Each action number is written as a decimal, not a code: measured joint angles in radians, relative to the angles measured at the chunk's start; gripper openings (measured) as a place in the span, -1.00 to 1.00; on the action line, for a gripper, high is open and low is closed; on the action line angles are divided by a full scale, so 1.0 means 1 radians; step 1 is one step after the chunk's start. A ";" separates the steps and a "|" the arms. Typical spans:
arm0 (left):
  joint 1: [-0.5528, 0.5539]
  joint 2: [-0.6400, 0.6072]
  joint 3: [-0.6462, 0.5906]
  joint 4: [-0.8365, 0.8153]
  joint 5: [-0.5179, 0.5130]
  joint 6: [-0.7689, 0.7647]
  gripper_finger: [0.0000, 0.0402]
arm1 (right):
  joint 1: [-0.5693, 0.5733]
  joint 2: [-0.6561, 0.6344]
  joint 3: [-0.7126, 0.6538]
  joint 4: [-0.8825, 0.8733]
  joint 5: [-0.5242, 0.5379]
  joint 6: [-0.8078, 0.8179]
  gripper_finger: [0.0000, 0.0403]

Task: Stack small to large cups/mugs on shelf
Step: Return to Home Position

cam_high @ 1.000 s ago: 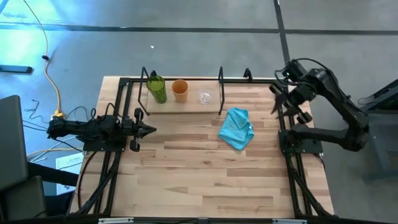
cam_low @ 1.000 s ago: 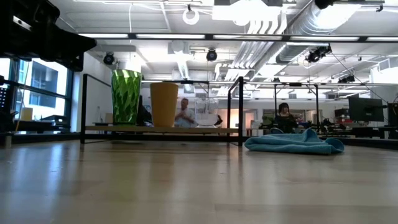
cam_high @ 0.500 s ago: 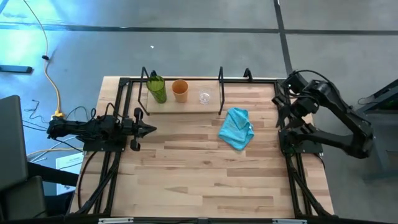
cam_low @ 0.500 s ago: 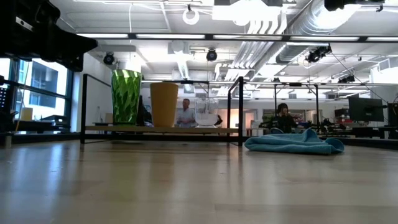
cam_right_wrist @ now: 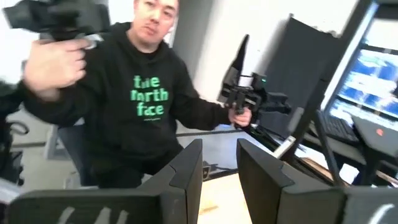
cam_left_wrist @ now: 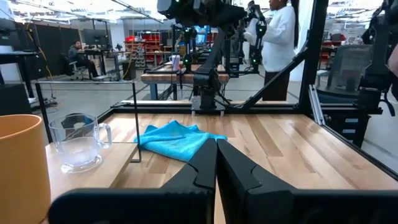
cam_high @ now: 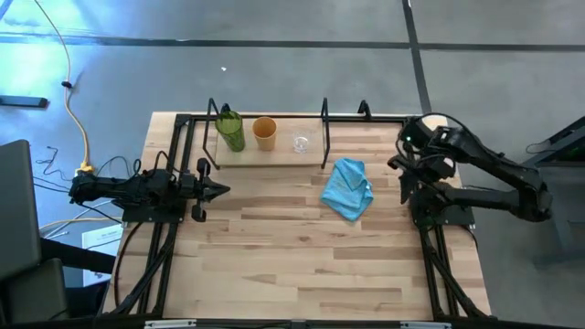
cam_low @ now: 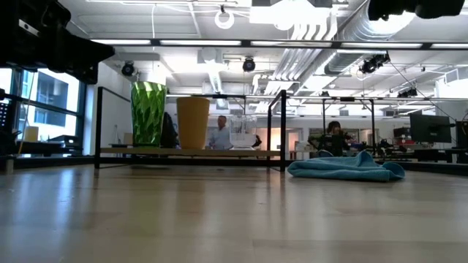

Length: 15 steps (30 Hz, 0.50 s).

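Wood table (cam_high: 302, 265) bears blue cloth (cam_high: 348, 189); left gripper (cam_left_wrist: 216, 146) closed; right gripper (cam_right_wrist: 219, 146) parted; person (cam_right_wrist: 143, 106) beyond.

The high view looks straight down on the large wooden tabletop (cam_high: 302, 256). The low view, level at tabletop height, and the closer left wrist view share the low light-wood shelf with black rod uprights (cam_low: 219, 152). The right wrist view faces the room.

White ceiling ducts (cam_low: 311, 40) hang over a grey concrete floor (cam_high: 274, 82), beside a bright window (cam_low: 45, 102).
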 joint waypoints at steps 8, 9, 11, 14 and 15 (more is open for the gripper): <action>0.000 0.000 0.000 0.000 0.000 0.000 -1.00 | 0.161 0.029 -0.075 0.254 0.000 0.000 -0.54; 0.000 0.000 0.000 0.000 0.000 0.000 -1.00 | 0.178 0.035 -0.081 0.289 0.000 0.000 -0.54; 0.000 0.000 0.000 0.000 0.000 -0.001 -1.00 | 0.212 0.051 -0.088 0.348 0.000 0.000 -0.54; 0.000 0.000 0.000 0.000 0.000 -0.003 -1.00 | 0.260 0.083 -0.089 0.419 0.000 -0.005 -0.54; 0.000 0.000 0.000 0.000 0.000 -0.003 -1.00 | 0.274 0.095 -0.089 0.442 0.000 -0.013 -0.54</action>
